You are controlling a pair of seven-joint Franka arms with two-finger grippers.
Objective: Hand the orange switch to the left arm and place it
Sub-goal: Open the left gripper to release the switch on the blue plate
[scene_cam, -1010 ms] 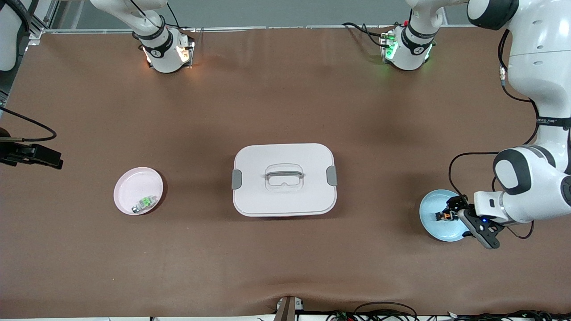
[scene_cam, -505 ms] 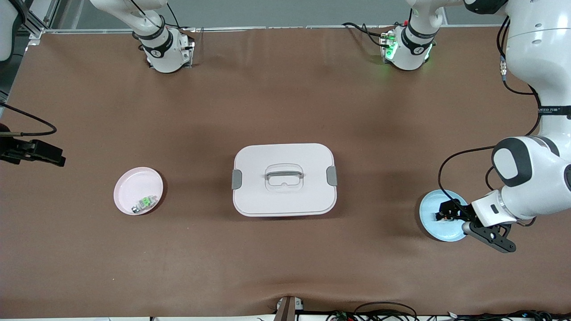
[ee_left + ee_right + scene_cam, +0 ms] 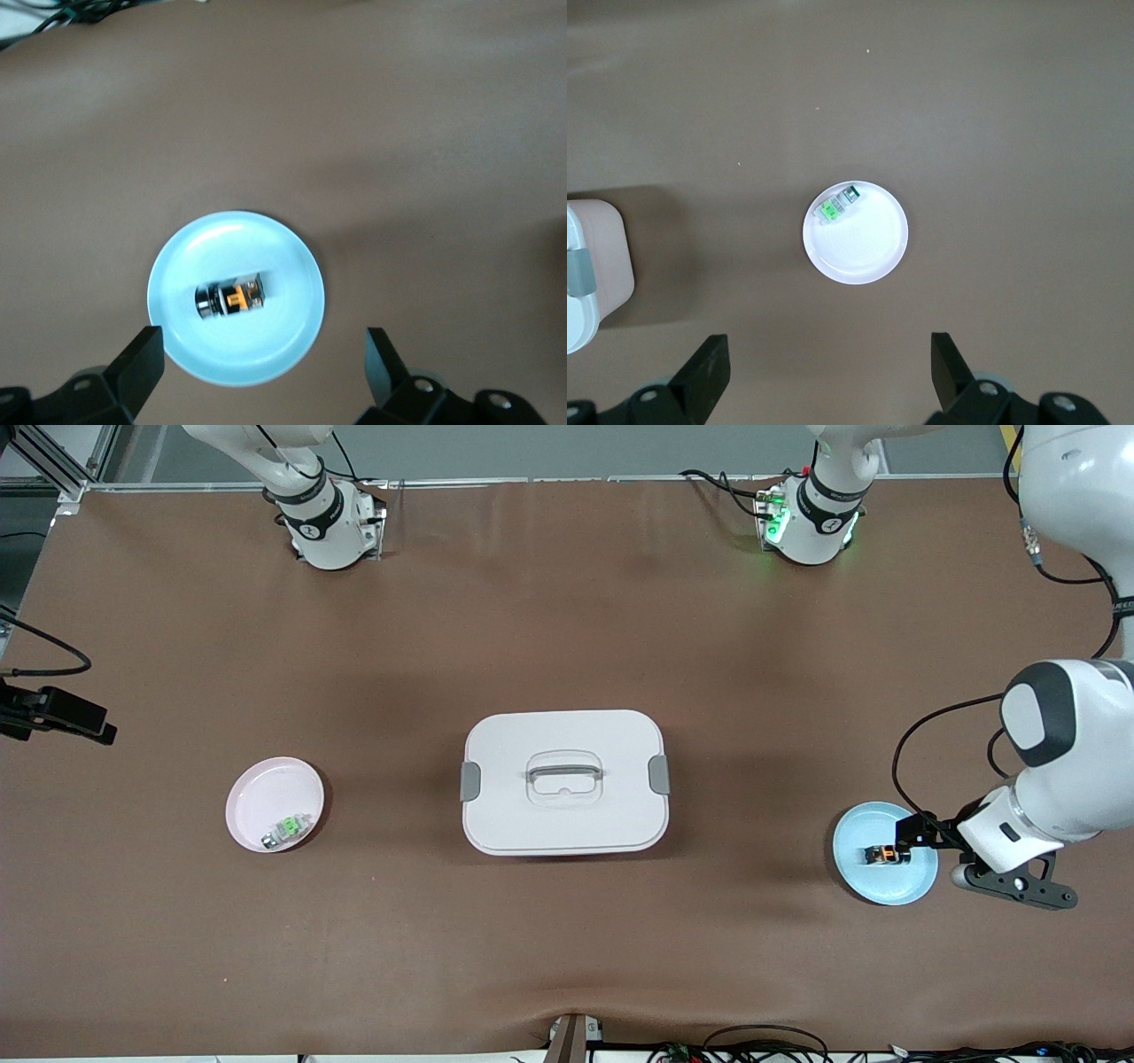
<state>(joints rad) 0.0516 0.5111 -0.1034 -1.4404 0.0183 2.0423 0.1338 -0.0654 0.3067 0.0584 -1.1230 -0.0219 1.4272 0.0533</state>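
The orange switch (image 3: 886, 855) lies on its side on the light blue plate (image 3: 864, 877) near the left arm's end of the table. It also shows in the left wrist view (image 3: 230, 298), lying free on the plate (image 3: 177, 345). My left gripper (image 3: 917, 834) hangs open and empty over the plate's edge; in its wrist view (image 3: 261, 354) the fingers stand wide apart above the plate. My right gripper (image 3: 84, 724) is open and empty over the table's edge at the right arm's end (image 3: 828, 363). The white box (image 3: 564, 781) sits mid-table.
A pink plate (image 3: 257, 797) with a small silver and green piece (image 3: 287, 830) lies between the box and the right arm's end; it shows in the right wrist view (image 3: 868, 252). Cables run along the table's near edge.
My left gripper has drawn back from the switch toward the left arm's end and risen; the switch stays on the blue plate. My right gripper has shifted slightly toward the robots' side.
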